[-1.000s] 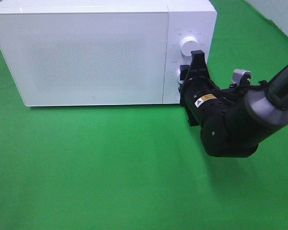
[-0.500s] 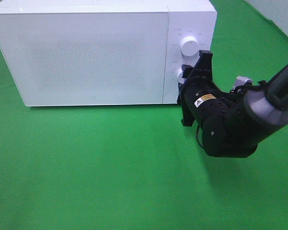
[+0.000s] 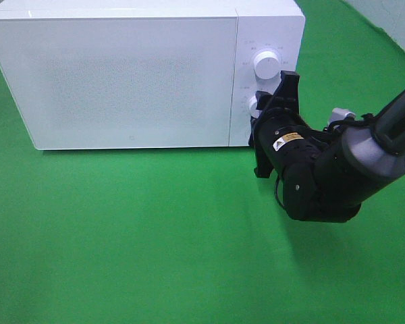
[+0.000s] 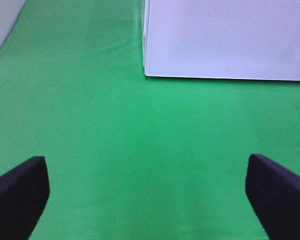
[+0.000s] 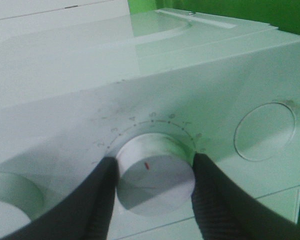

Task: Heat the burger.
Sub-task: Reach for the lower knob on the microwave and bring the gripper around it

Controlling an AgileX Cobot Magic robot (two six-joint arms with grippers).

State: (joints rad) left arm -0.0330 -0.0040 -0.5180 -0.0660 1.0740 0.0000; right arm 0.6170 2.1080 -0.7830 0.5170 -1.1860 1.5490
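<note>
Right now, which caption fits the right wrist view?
Right arm's jaws grip the white knob of the microwave from both sides.

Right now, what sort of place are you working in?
Probably a staged robot test bench rather than a real kitchen: a white microwave stands on a plain green cloth, and the right gripper is closed on its lower dial.

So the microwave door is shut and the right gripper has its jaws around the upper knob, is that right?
Not quite: the door is shut, but the right gripper has its jaws around the lower knob, as the right wrist view shows. The upper knob stands free in the exterior high view.
</note>
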